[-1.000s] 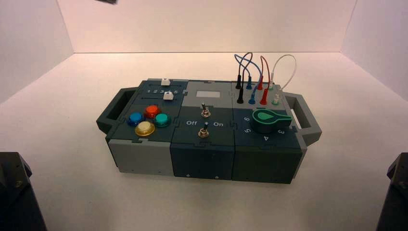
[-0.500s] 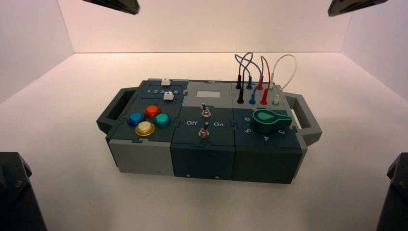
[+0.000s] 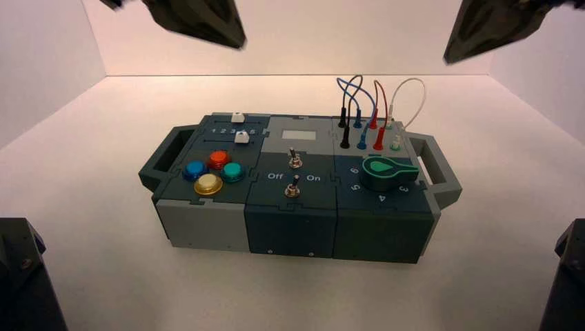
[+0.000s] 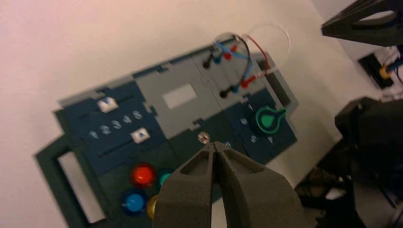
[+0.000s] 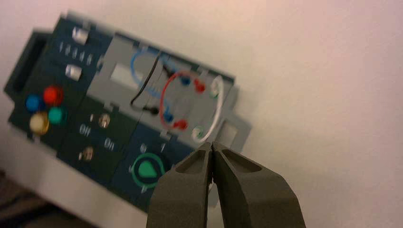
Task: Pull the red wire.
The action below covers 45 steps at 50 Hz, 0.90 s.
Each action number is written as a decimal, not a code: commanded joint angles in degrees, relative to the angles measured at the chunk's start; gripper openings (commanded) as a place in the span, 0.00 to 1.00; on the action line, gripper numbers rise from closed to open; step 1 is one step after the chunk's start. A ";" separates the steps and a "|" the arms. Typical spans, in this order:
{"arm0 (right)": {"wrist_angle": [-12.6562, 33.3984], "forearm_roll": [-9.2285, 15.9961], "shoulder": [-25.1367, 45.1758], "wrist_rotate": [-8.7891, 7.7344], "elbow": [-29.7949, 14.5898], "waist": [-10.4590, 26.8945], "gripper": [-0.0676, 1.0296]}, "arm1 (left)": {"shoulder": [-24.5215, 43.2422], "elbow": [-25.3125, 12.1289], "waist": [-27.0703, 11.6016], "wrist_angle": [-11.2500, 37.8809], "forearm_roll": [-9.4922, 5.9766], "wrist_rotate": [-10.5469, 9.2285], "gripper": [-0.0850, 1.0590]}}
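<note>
Red wire [image 3: 381, 103] arched at the box's [image 3: 290, 186] far right, 2 red plugs seated, left gripper [image 4: 215, 145] and right gripper [image 5: 212, 145] raised above, fingers of both pressed together, empty.

High view: both grippers, left [image 3: 241, 47] and right [image 3: 447, 62], are cut off by the upper edge. Left wrist view: the left gripper hides part of the yellow button [image 4: 152, 207] and the lower switch; the box [image 4: 121, 166] runs past the lower edge, its near-left end blurred. Right wrist view: the red wire [image 5: 163, 97] and the numerals around the green knob [image 5: 147, 169] are blurred; the right gripper covers one corner of the box.
</note>
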 commanded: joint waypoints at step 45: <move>0.70 5.98 13.71 -0.70 -4.39 6.06 0.40 | 2.90 -0.70 -5.62 -3.34 -0.18 -3.52 0.05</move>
